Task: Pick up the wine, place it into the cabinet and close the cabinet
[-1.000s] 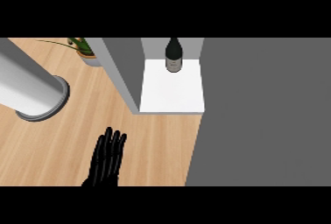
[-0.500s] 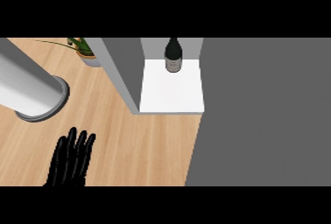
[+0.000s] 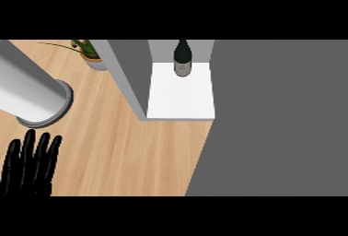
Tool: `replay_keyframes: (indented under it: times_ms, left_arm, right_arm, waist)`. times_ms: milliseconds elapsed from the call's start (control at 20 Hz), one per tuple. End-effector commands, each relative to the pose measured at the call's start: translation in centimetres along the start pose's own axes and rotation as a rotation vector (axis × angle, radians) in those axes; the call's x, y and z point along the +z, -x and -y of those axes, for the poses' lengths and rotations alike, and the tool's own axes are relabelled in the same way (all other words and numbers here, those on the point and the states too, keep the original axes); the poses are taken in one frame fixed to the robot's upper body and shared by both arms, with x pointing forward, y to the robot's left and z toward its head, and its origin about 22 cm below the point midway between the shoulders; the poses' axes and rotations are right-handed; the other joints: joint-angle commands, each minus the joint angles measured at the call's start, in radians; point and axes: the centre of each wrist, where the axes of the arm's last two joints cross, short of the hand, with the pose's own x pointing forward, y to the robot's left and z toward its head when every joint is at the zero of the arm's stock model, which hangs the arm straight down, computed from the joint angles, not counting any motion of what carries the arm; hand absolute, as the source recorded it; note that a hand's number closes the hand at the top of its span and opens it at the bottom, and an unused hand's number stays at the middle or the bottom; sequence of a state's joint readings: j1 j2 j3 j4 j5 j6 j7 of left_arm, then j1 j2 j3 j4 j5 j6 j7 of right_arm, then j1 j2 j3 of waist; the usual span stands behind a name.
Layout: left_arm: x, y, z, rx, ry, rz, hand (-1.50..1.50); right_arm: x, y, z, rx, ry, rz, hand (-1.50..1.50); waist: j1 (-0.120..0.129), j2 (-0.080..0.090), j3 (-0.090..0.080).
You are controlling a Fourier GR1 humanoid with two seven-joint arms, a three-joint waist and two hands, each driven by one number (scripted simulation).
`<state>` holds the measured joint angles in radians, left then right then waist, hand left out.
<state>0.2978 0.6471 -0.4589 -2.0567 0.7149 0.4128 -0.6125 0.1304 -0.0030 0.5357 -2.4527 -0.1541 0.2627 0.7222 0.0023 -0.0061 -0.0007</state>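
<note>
So, wine's sitting in the cabinet

Wine bottle [image 3: 182,58] stands upright at the back of the cabinet's white shelf [image 3: 181,99]. Left robot hand [image 3: 28,163] hovers over the wooden tabletop [image 3: 129,156] at bottom left, well apart, fingers straight, holding nothing. Potted plant [image 3: 90,53] beside the cabinet

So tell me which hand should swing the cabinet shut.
Right, probably, though the left hand is the only one in view, open, low-left on the counter. The wine bottle already stands inside the cabinet.
</note>
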Motion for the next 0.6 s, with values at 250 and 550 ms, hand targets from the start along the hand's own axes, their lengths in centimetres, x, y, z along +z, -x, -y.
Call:
replay_keyframes:
  times_ms: [250, 550]
  left_arm:
    - [0.5, -2.2, -6.2, -0.022, -0.017, -0.014, -1.50]
    - [-0.2, -3.0, -6.8, -0.044, -0.005, -0.029, -1.50]
  right_arm:
    - [0.1, -2.1, -4.3, -0.013, -0.107, 0.081, 1.50]
    - [0.0, -2.4, -6.5, -0.049, -0.119, 0.084, 1.50]
  waist:
    - [0.010, -0.002, -0.002]
    - [0.005, -0.004, -0.003]
